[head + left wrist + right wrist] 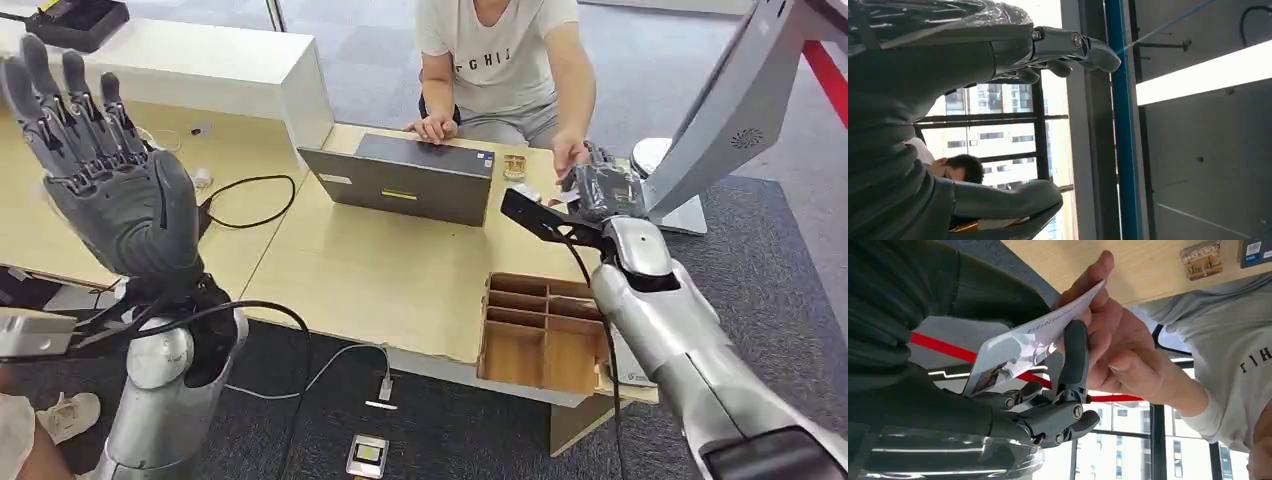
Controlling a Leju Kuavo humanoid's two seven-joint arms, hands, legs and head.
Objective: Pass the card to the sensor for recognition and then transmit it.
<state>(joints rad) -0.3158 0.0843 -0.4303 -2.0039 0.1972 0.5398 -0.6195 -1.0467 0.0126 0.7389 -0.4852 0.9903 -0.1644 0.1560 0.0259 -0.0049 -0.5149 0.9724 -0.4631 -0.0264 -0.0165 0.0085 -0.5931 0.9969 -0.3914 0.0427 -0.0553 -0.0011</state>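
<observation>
A glossy white card (1023, 342) with printed text sits pinched between the thumb and a dark finger of my right hand (1048, 410). A person's hand (1113, 340) grips the card's far end at the same time. In the head view my right hand (605, 190) reaches over the desk's far right edge, meeting the person's hand (568, 155) beside the tilted grey sensor stand (735, 110). My left hand (110, 170) is raised at the left, palm forward with fingers spread and holding nothing; its fingers (1068, 45) show against a window.
A grey laptop (405, 180) stands on the wooden desk (370, 280) in front of the seated person (500, 60). A wooden divided box (540, 330) sits at the desk's near right edge. A white counter (200, 70) lies at the back left. Cables hang off the front.
</observation>
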